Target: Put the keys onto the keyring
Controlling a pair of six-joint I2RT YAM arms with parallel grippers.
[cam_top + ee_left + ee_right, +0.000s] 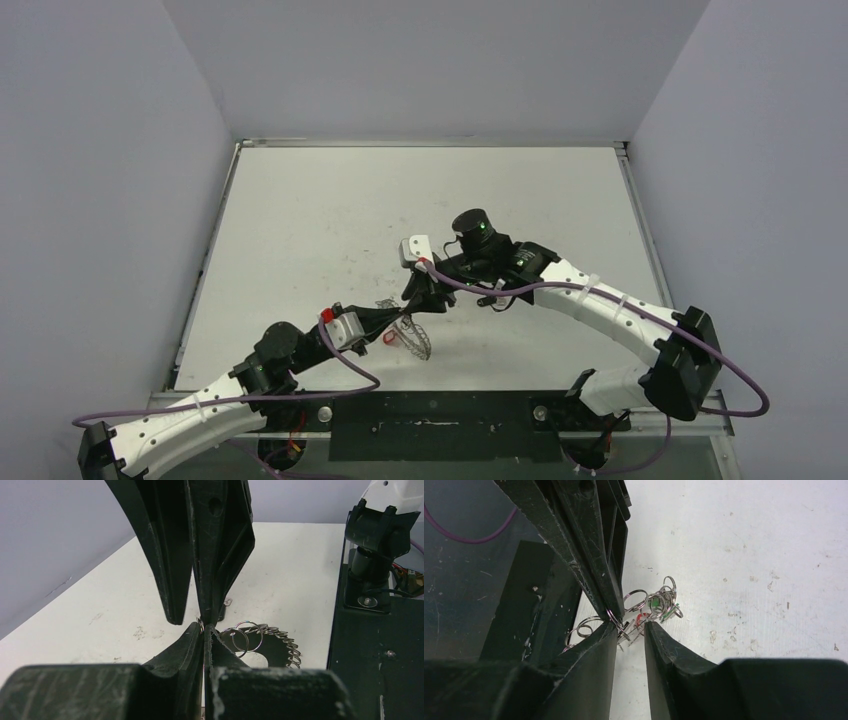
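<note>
1. The left arm point(190, 415) and right arm point(600, 305) have white shells with black joint housings.
2. A purple cable point(300, 395) loops along each arm.
3. The left end effector point(205, 630) and right end effector point(631, 630) are scuffed matte black.
4. A red patch point(327, 315) marks the left wrist, and a green light point(484, 230) glows on the right.

Scuffed white table point(300, 210), pale lavender walls point(100, 150)

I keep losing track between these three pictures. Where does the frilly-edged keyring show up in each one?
Top external: keyring, a grey loop a little below the picture's centre.
Left wrist: keyring in the lower middle, right of the closed fingertips.
Right wrist: keyring at the centre, a tangle of loops with the green tag.
Shared landmark: the left gripper, its shut tips right beside the keyring in all three.
</note>
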